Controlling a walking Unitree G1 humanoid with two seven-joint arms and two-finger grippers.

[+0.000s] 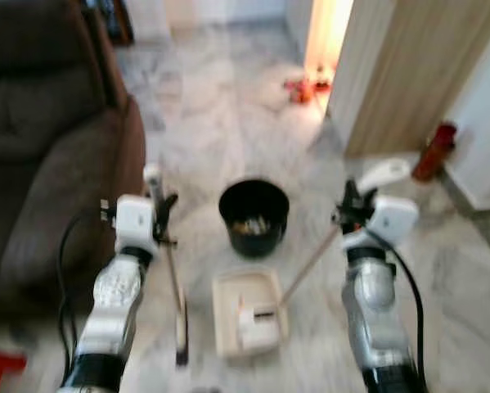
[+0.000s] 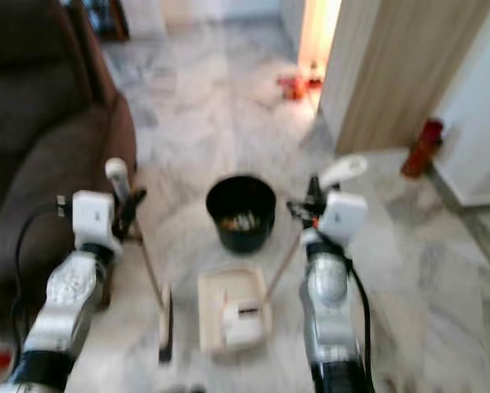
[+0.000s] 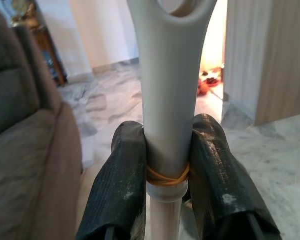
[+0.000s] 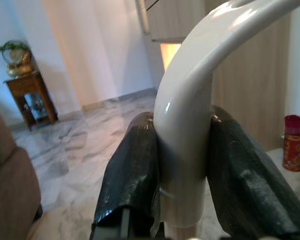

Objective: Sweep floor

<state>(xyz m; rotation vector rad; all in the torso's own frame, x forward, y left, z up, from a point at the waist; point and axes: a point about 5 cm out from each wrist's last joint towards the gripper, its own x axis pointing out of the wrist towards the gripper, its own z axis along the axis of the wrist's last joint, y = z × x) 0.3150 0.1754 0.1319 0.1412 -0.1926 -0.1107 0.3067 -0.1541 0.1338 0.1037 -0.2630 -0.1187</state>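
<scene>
Pale marble floor stretches ahead of the robot, with a brown sofa along its left side and a wood-panelled wall to the right, past which warm light falls through a doorway. A red canister stands on the floor by the foot of that wall, and some small red things lie near the lit doorway, too blurred to name. The head views are soft with blur.

Both arms are raised in front of the body. The left pincer is clamped on the pale grey handle of a broom, its two black fingers pressed against either side of the handle just above a rubber band wound round it. The broom's stick runs down to its head, which rests on the floor just left of the dustpan.

The right pincer is closed round the curved white top of the dustpan's long handle, a finger on each side. That handle slants down to the cream dustpan, which sits flat on the floor between the two arms.

A black bucket stands upright just beyond the dustpan, with some light bits lying in its bottom
</scene>
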